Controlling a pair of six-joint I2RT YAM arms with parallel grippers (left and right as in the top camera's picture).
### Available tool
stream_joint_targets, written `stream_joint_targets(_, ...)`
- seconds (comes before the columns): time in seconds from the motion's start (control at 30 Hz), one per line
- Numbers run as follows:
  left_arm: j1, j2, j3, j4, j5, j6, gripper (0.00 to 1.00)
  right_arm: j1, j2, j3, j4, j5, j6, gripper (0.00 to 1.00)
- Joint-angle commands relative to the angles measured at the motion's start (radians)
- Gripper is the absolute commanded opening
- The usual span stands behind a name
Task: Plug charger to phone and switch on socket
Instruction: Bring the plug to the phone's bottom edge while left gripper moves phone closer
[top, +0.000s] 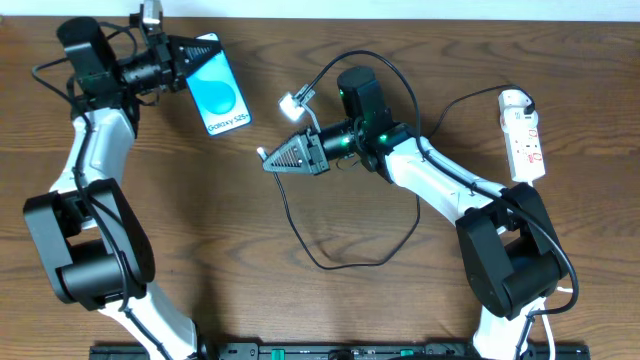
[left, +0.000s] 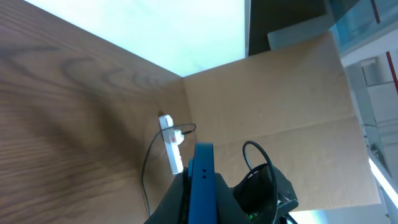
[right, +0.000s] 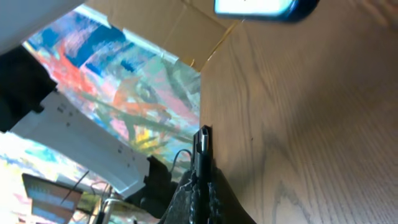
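Observation:
The phone, blue screen up, is held tilted in the air at the back left. My left gripper is shut on its upper edge. In the left wrist view the phone stands edge-on between the jaws of the left gripper. My right gripper is in the middle, shut on the charger's connector tip, which points left towards the phone. The charger's black cable loops over the table to the white socket at the far right; the same socket shows in the left wrist view.
A small white camera on a bracket sits above the right wrist. The table's back edge runs just behind the phone and socket. Cardboard walls stand beyond the table.

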Motion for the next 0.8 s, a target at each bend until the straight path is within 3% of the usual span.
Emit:
stream_joint_targets(0.0, -0.027, -0.025, -0.003, 0.045, -0.014, -0.054, 0.07, -0.004, -0.023, 0.012, 0.034, 0.042, 0.086, 0.01)
stream_joint_targets(0.23, -0.044, -0.025, -0.003, 0.404, -0.039, -0.327, 0.07, -0.004, -0.023, 0.012, 0.26, 0.039, 0.291, 0.01)
stream_joint_targets(0.4, -0.038, -0.025, -0.003, 0.64, -0.046, -0.503, 0.07, -0.004, -0.023, 0.012, 0.363, 0.024, 0.343, 0.01)
stream_joint_targets(0.77, 0.006, -0.025, -0.003, 0.667, -0.061, -0.564, 0.07, -0.01, 0.006, 0.007, 0.362, -0.005, 0.29, 0.01)
